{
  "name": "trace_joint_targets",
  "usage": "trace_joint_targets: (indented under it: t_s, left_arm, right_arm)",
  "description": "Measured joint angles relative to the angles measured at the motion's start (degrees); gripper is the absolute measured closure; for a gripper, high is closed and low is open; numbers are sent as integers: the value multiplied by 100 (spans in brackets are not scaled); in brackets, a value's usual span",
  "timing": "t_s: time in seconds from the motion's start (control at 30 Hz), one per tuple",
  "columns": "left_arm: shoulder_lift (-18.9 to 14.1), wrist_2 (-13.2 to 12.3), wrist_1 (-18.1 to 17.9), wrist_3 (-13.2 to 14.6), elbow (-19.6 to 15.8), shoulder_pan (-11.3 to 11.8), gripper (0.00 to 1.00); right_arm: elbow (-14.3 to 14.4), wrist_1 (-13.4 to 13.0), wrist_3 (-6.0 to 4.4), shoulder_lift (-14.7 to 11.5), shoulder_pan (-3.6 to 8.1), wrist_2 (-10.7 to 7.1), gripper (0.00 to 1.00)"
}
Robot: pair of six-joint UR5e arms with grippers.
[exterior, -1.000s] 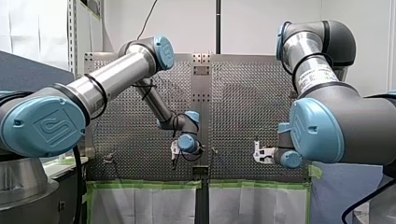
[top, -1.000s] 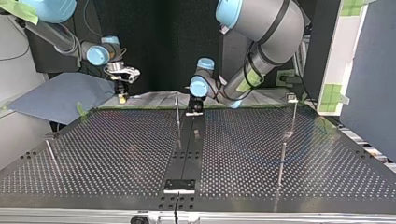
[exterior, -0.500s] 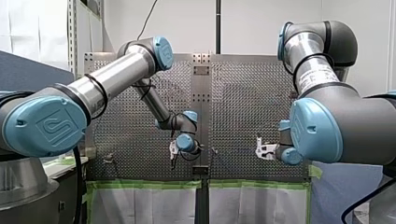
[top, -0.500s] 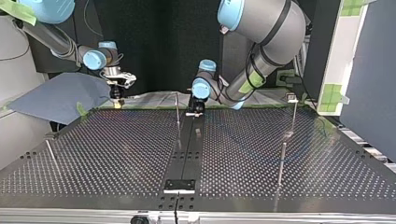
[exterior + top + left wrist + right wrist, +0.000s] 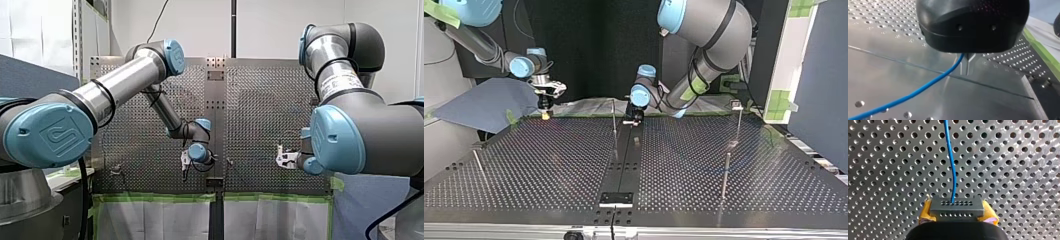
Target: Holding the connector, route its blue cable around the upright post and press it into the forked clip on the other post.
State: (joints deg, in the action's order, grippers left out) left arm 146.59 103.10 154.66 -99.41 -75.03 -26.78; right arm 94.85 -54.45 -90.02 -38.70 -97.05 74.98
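In the right wrist view my right gripper [image 5: 957,218] is shut, its yellow pads clamped on the grey connector [image 5: 957,208]. The blue cable [image 5: 952,165] runs straight away from the connector over the perforated plate. In the top view my right gripper [image 5: 545,114] hangs at the far left edge of the table. My left gripper [image 5: 634,119] is low at the far middle, next to a thin upright post [image 5: 614,119]. In the left wrist view its metal fingers [image 5: 965,67] are together, and the blue cable [image 5: 923,88] ends at their root. The post with the forked clip [image 5: 737,106] stands at the far right.
A black strip [image 5: 623,165] runs down the middle of the perforated table [image 5: 549,165]. More thin posts stand at the top view's near right [image 5: 725,175] and left [image 5: 478,165]. Green tape [image 5: 155,198] lines the table's edge, and a blue sheet [image 5: 484,105] lies beyond it.
My right gripper has carried the connector toward the top view's left and a little nearer. My left arm has barely moved.
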Motion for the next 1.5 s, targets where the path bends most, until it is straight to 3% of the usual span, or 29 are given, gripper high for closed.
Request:
trace_joint_targets:
  t_s: [0.93, 0.97, 1.0, 1.03, 1.1, 1.13, 1.17, 1.2, 1.33, 1.4, 1.43, 1.5]
  left_arm:
    - [-2, 3, 13, -177, 29, 43, 100]
    - [-2, 6, 13, -173, 28, 41, 97]
    - [-3, 10, 13, -169, 28, 36, 82]
    - [-3, 15, 13, -162, 27, 32, 82]
    - [-3, 32, 16, -144, 27, 22, 60]
    - [-3, 33, 17, -137, 27, 17, 60]
    - [-4, 22, 19, -123, 27, 7, 50]
    - [-4, 1, 21, -109, 27, -2, 46]
    - [-5, -78, 88, -53, 26, -25, 46]
    - [-8, -98, 132, -17, 26, -28, 33]
    - [-9, -109, 146, 0, 26, -29, 33]
    - [-10, -151, 184, 38, 25, -35, 9]
  right_arm:
    - [-258, 164, -55, 109, 22, -114, 100]
    - [-258, 169, -54, 109, 22, -114, 100]
    - [-259, 173, -54, 111, 21, -115, 100]
    - [-259, 175, -53, 110, 19, -114, 100]
    - [-260, 178, -50, 111, 17, -114, 100]
    - [-260, 180, -49, 111, 16, -114, 100]
    - [-260, 182, -48, 113, 15, -115, 100]
    - [-260, 184, -48, 113, 13, -114, 100]
    - [-260, 191, -49, 118, 6, -115, 100]
    - [-260, 203, -43, 118, 3, -114, 100]
    - [-260, 209, -41, 119, 2, -115, 100]
    - [-260, 222, -38, 120, 1, -115, 100]
